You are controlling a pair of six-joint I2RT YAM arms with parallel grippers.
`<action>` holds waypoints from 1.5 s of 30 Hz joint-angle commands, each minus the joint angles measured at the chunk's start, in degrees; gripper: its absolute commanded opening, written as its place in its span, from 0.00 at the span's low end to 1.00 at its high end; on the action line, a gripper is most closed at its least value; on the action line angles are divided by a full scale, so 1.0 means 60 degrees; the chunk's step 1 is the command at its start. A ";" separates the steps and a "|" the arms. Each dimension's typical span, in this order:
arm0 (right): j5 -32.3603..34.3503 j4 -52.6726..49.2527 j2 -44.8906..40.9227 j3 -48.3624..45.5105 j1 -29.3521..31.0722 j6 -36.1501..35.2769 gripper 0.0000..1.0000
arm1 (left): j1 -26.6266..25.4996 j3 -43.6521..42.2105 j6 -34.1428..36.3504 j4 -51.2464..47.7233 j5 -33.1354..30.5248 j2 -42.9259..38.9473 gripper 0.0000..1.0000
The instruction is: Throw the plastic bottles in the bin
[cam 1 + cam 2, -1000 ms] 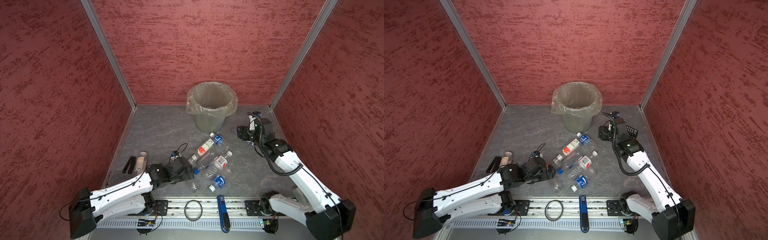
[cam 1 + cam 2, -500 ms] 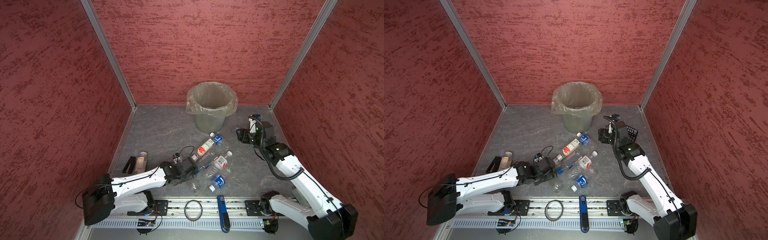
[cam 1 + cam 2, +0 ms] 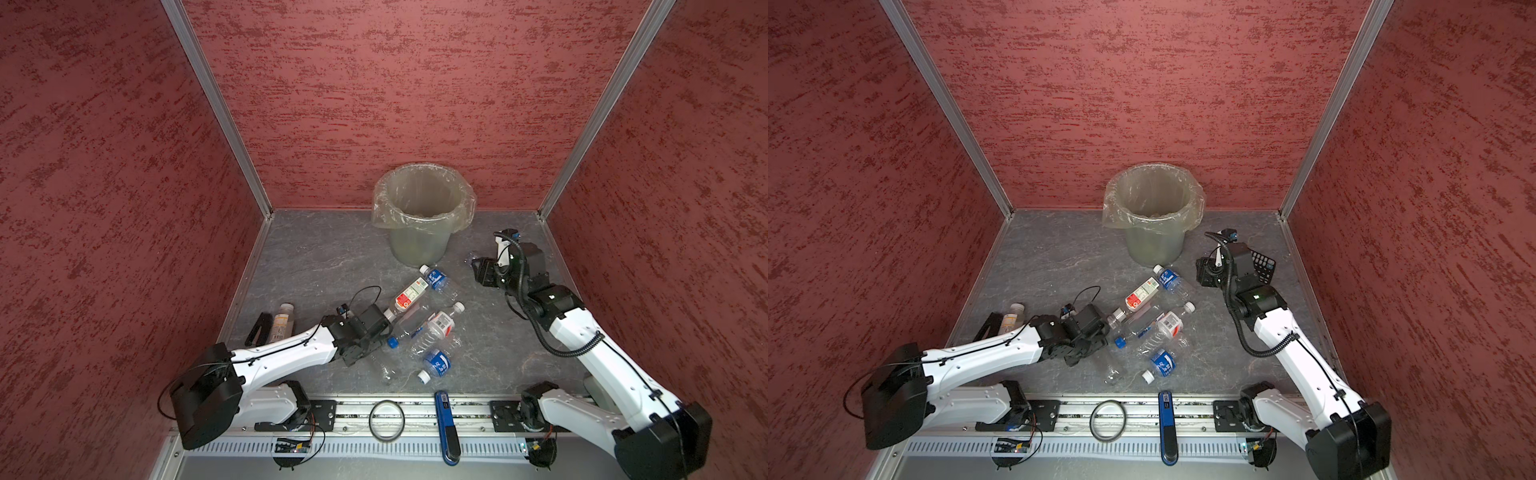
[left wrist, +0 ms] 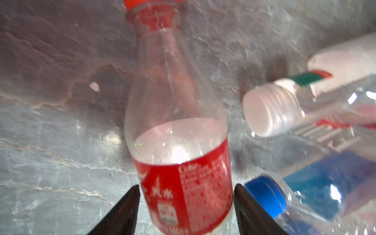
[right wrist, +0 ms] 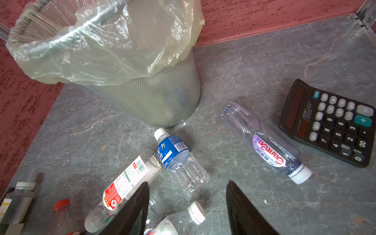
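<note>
Several clear plastic bottles lie in a heap mid-floor in both top views: a blue-labelled one [image 3: 434, 279] [image 3: 1169, 279] [image 5: 172, 148], a white-and-red-labelled one [image 3: 409, 296] [image 5: 126, 183], a white-capped one [image 3: 440, 324] and a blue-labelled one [image 3: 436, 363] nearest the front. My left gripper [image 3: 380, 332] [image 4: 186, 186] is low at the heap's left edge, its jaws flanking a red-labelled, red-capped bottle [image 4: 183, 142] with hairline gaps. My right gripper [image 3: 478, 266] [image 5: 187, 183] hovers open and empty right of the bin [image 3: 382, 203] [image 5: 142, 97]. A purple-labelled bottle [image 5: 268, 150] lies beside it.
A black calculator [image 5: 329, 124] [image 3: 1262, 266] lies by the right wall. A small pale-capped bottle [image 3: 282, 324] and a black object [image 3: 259, 328] sit by the left wall. A black ring [image 3: 386, 419] and a blue tool [image 3: 444, 424] rest on the front rail.
My left arm has stretched low and forward to the heap, and its jaws have narrowed round the red-labelled bottle. The right gripper's jaws have narrowed too, and it has shifted slightly.
</note>
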 commanded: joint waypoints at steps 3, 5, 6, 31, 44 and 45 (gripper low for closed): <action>-0.0094 0.0034 -0.0001 0.0082 0.0043 0.0052 0.60 | 0.0153 0.0144 0.0683 0.0165 0.0718 0.0611 0.75; -0.0064 0.0002 -0.0003 0.0110 0.0035 0.0039 0.60 | -0.0010 0.0179 0.0634 0.0291 0.0831 0.0779 0.75; -0.0042 -0.0012 -0.0003 0.0113 0.0037 0.0038 0.59 | -0.0080 0.0166 0.0618 0.0373 0.0886 0.0868 0.75; 0.0244 0.0163 -0.0490 -0.0020 0.0043 0.0022 0.54 | -0.1922 0.1865 0.2933 -0.1017 -0.3977 -0.3139 0.49; 0.0359 -0.0180 -0.1202 -0.0492 0.0045 0.0272 0.54 | -0.3020 0.3019 0.8326 0.1727 -0.5631 -0.4474 0.51; 0.0375 -0.0202 -0.1242 -0.0484 0.0046 0.0280 0.54 | -0.3020 0.3115 0.8716 0.2054 -0.5597 -0.4419 0.51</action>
